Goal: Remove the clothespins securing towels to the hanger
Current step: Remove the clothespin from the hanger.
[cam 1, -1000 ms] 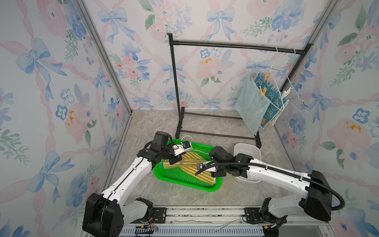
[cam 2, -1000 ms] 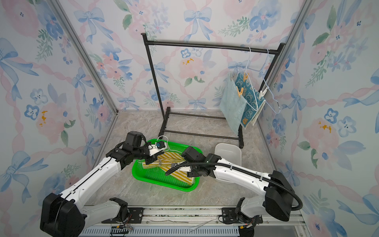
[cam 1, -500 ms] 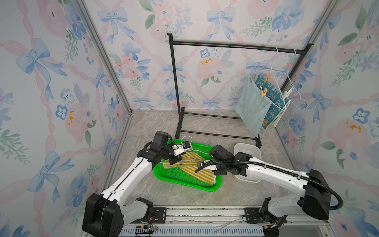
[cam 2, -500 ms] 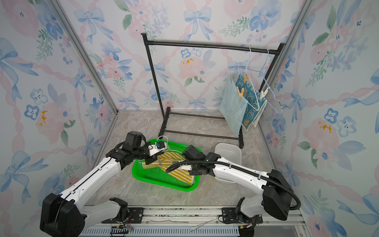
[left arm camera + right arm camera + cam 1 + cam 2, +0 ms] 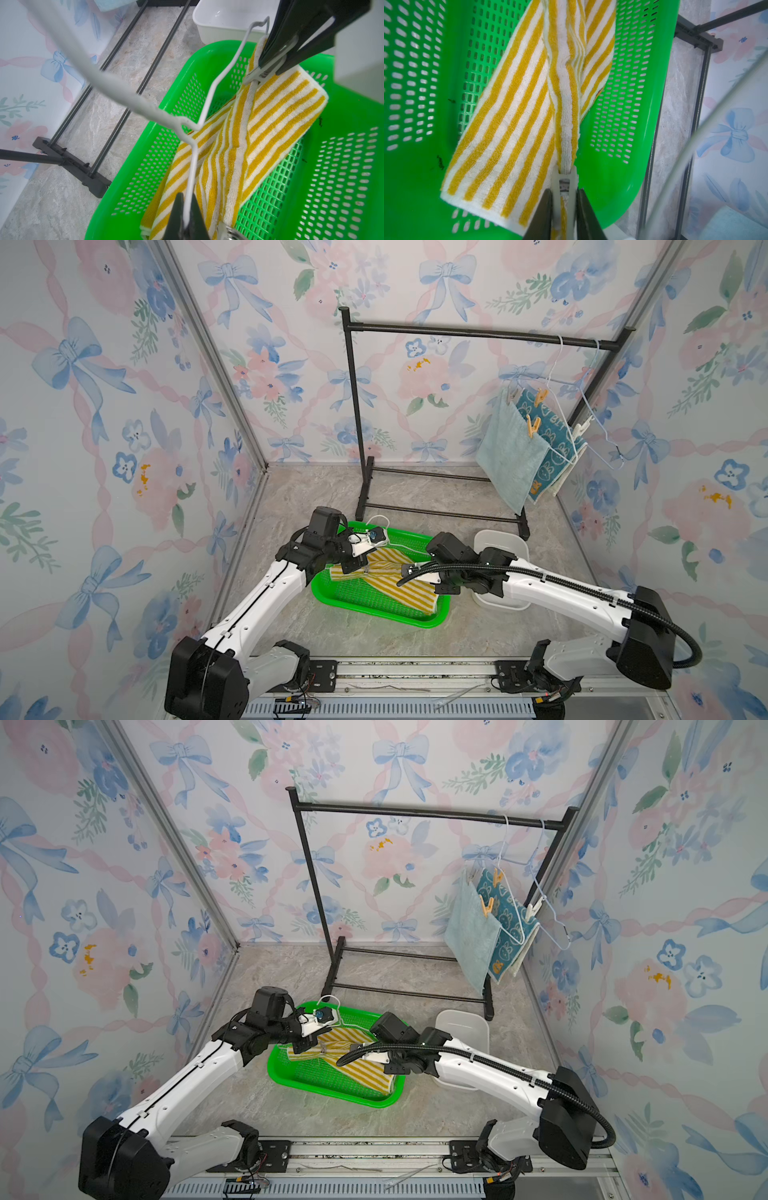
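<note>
Over the green basket [image 5: 616, 187], right gripper [image 5: 564, 191] pinches a half-hidden white clothespin [image 5: 573, 180] on the towel [image 5: 512, 124]; left gripper [image 5: 186, 195] clamps hanger wire [image 5: 217, 81].

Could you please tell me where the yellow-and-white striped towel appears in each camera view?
Both top views: the yellow-and-white striped terry towel lies low centre.
Left wrist view: mid-picture, beyond the white wire hanger.
Right wrist view: mid-picture, ending at the white plastic clothespin.
Shared landmark: the green perforated plastic tray under it.
</note>
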